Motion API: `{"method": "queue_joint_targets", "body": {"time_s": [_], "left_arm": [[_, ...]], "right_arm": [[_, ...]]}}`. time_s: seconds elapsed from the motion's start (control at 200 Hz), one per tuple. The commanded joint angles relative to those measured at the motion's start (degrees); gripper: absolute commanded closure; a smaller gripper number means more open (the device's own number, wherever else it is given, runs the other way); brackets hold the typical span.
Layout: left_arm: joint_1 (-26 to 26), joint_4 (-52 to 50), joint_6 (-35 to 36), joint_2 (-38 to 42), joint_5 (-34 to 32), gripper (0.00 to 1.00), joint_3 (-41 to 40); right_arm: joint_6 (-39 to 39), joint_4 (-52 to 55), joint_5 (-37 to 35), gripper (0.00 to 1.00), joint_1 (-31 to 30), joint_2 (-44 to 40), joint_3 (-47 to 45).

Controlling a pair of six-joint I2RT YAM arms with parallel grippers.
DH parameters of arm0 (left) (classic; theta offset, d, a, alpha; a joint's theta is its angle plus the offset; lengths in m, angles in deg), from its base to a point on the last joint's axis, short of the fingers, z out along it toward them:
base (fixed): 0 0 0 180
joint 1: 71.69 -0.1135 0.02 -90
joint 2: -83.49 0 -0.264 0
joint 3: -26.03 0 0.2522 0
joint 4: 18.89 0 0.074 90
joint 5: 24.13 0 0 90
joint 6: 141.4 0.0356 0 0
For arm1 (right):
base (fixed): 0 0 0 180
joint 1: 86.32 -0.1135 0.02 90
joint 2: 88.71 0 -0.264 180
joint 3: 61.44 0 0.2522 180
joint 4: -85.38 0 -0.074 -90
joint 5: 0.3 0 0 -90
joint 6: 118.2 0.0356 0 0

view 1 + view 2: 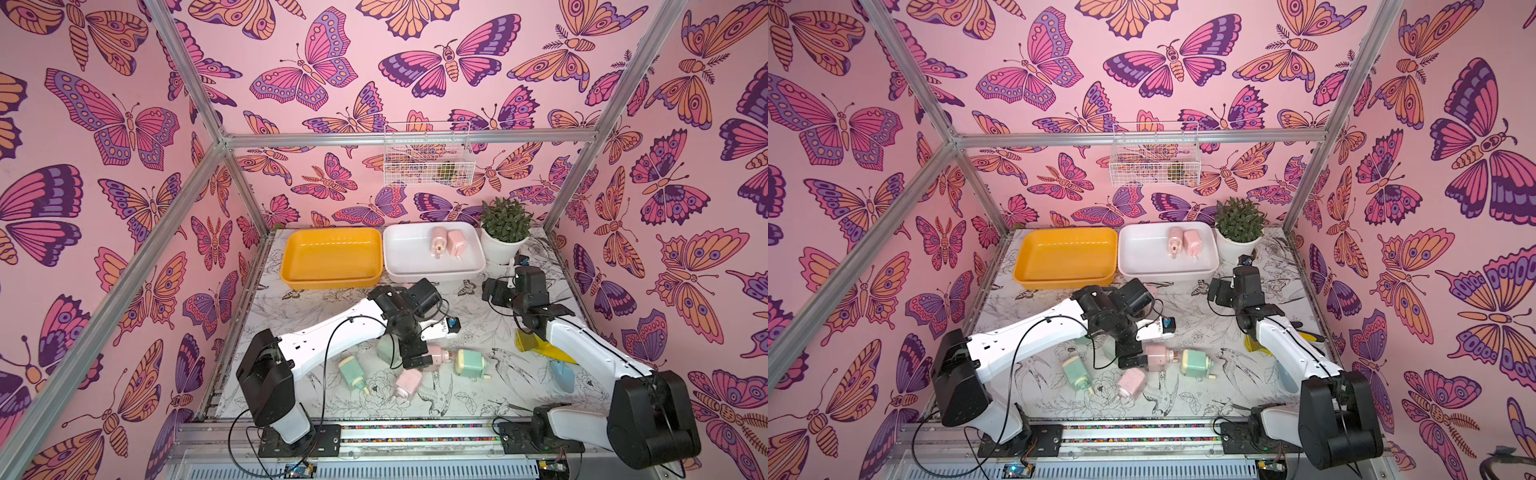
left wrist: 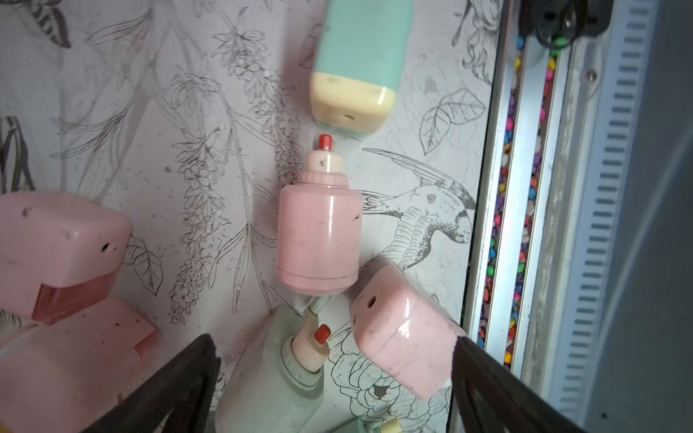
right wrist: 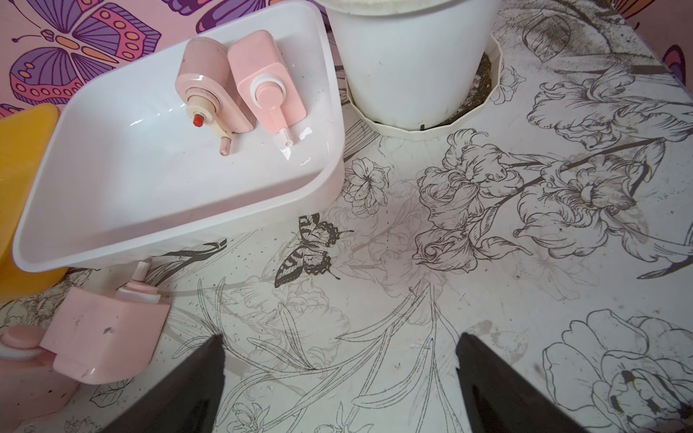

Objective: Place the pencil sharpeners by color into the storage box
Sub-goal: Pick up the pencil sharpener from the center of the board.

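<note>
Pink plastic pencil sharpeners, two of them (image 1: 446, 245), are lying side by side in the white rectangular storage tub (image 1: 407, 272) at the far side of the surface, while the yellow rectangular storage tub (image 1: 299, 274) beside it is sitting with nothing visible inside. Loose sharpeners are lying in a cluster on the floral-printed surface (image 1: 490, 328) near the front: a mint green sharpener with a cream end (image 1: 471, 363), another green one (image 1: 352, 371), a pink boxy one (image 1: 408, 383) and a pink rounded one (image 2: 318, 236) among them, and two more pink sharpeners are resting just in front of the white tub. The left gripper (image 1: 415, 360) is hovering over the cluster with its jaws spread wide and holding nothing. The right gripper (image 3: 339, 382) is standing near the white tub, jaws likewise wide and empty. By my judgement the sorting is at an early stage, with a fresh pick being lined up. The next move is calling for the left gripper to descend squarely over one sharpener, clear of its close neighbours, before closing.
</note>
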Motion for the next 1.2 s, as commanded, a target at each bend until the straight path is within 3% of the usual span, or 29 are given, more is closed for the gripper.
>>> {"method": "queue_joint_targets", "body": {"time_s": [0.0, 0.436, 0.771, 1.076, 1.197], "left_arm": [[1.02, -1.72, 7.61, -4.16, -2.78, 0.00, 2.08], [4.93, -6.15, 14.07, -14.48, -6.94, 0.03, 9.89], [4.82, -4.63, 11.39, -19.41, -11.37, 0.08, 11.62], [4.32, -4.43, 8.14, -21.43, -9.03, 0.13, 12.11], [4.37, -4.38, 7.50, -22.01, -9.62, 0.19, 12.38]], "right_arm": [[0.42, -0.69, 0.01, 0.01, 0.13, -1.23, -0.61], [-0.71, 0.27, -2.12, 0.01, 0.11, -2.91, -1.56], [-0.32, 0.27, -1.04, 0.01, 0.13, -2.60, -1.15], [-0.30, -0.09, -1.13, 0.01, 0.10, -2.23, -1.06], [-0.48, 0.00, -1.05, 0.01, 0.13, -2.02, -0.74]]}}
